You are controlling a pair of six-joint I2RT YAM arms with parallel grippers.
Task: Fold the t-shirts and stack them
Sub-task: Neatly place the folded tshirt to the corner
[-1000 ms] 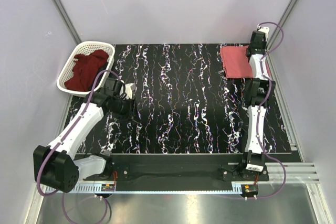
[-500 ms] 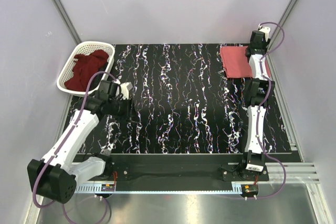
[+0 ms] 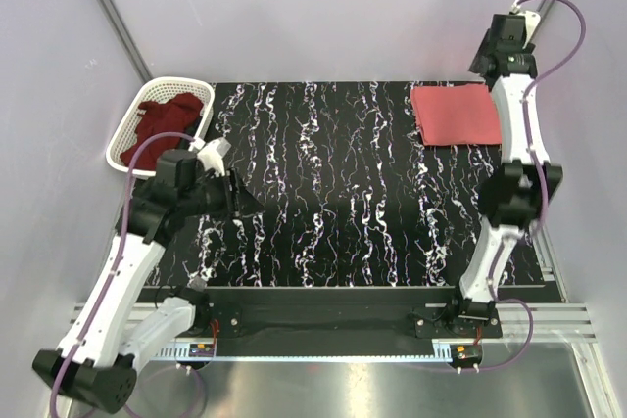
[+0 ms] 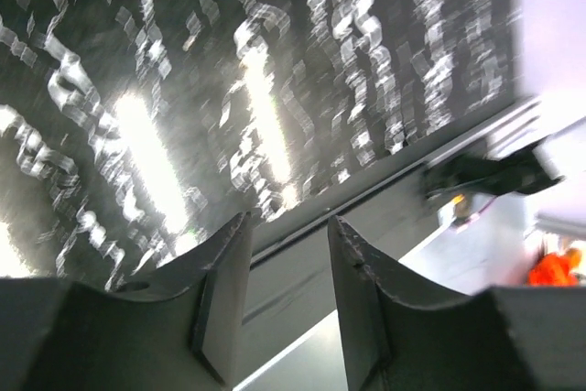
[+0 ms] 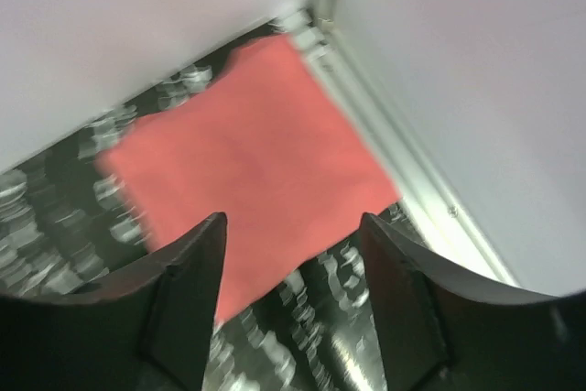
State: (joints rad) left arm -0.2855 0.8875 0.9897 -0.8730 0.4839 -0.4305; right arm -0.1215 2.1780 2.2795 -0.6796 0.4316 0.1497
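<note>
The salmon-pink cloth short-sleeved t-shirt [image 3: 456,115] lies folded into a flat rectangle at about 2 o'clock on the black worktop streaked with white marbling [image 3: 333,183], close to the right-hand rail and the far edge. The dark maroon cloth t-shirt [image 3: 162,129] sits crumpled and unfolded inside the white plastic lattice basket [image 3: 122,141], which rests at about 10 o'clock, overhanging the worktop's left edge. The two shirts are well apart, on opposite sides of the far half. The right gripper [image 5: 293,219] hangs above the pink shirt near the far right corner, raised off the cloth; its wrist view shows the two dark fingers spread wide with nothing between them, the shirt lying below and untouched, so it is released. The left gripper [image 4: 288,222] is at about 9 o'clock, just beside the basket's near end and off to its 4 o'clock side, apart from the maroon cloth; its fingers stand parted with a clear gap and hold nothing, only blurred worktop and the near edge rail showing beyond them.
</note>
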